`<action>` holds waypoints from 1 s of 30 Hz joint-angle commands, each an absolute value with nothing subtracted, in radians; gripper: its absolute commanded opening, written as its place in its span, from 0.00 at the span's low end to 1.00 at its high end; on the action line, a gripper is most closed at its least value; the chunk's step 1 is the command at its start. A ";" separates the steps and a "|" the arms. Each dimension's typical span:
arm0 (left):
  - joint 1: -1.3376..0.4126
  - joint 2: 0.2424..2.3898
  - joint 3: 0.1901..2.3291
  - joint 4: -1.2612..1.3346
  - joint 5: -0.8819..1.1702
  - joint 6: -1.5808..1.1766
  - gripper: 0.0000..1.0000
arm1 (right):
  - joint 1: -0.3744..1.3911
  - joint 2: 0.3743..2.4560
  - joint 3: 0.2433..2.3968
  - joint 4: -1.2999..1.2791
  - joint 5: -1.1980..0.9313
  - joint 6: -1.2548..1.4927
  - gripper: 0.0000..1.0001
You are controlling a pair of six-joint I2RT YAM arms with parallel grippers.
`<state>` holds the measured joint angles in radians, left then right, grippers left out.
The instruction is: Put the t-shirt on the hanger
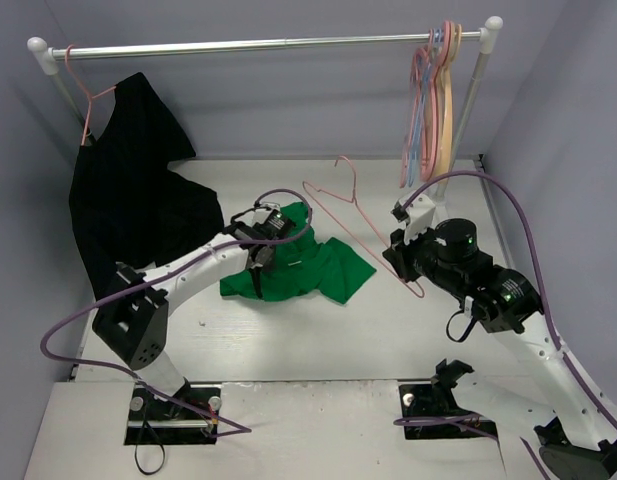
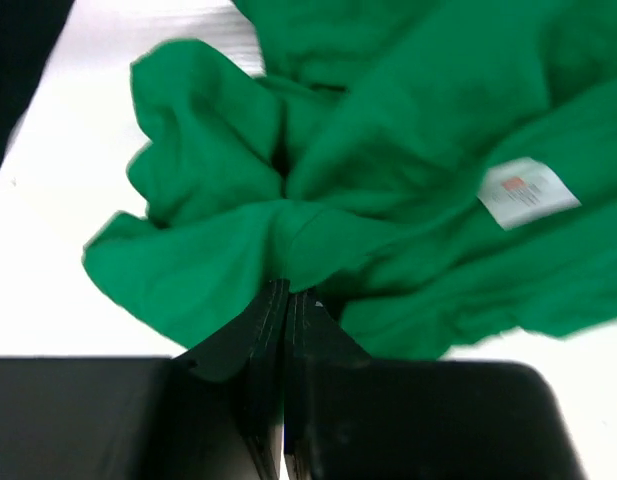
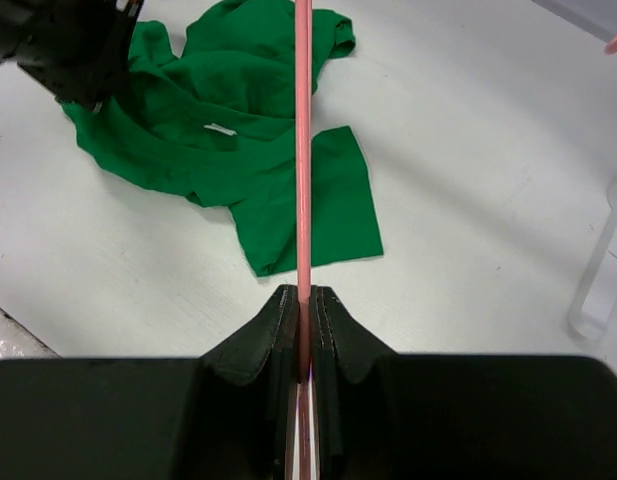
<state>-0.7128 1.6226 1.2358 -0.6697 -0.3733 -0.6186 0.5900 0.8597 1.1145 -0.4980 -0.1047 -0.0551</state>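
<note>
The bright green t-shirt (image 1: 306,265) lies crumpled on the white table, its white neck label (image 2: 526,192) facing up. My left gripper (image 1: 260,262) is at the shirt's left side, shut on a bunched fold of the cloth (image 2: 286,290). My right gripper (image 1: 397,262) is to the right of the shirt, shut on the thin salmon-pink hanger (image 1: 333,211) and holding it tilted above the table with its hook toward the back. In the right wrist view the hanger wire (image 3: 303,150) runs straight out from the shut jaws (image 3: 304,297) over the shirt (image 3: 238,140).
A black garment (image 1: 138,195) hangs from the left end of the rail (image 1: 258,45). Several spare hangers (image 1: 433,100) hang at its right end. The rail's right post (image 1: 466,110) stands at the back right of the table.
</note>
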 commanded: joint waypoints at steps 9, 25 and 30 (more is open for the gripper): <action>-0.428 1.632 1.517 -0.604 -0.086 -0.263 0.00 | 0.588 0.880 1.103 -0.403 -0.276 -0.101 0.00; -0.400 1.592 1.698 -0.695 0.100 -0.158 0.00 | 0.588 0.963 1.055 -0.265 -0.433 -0.112 0.00; -0.400 1.598 1.706 -0.724 0.058 -0.186 0.00 | 0.588 0.954 1.048 -0.249 -0.440 -0.103 0.00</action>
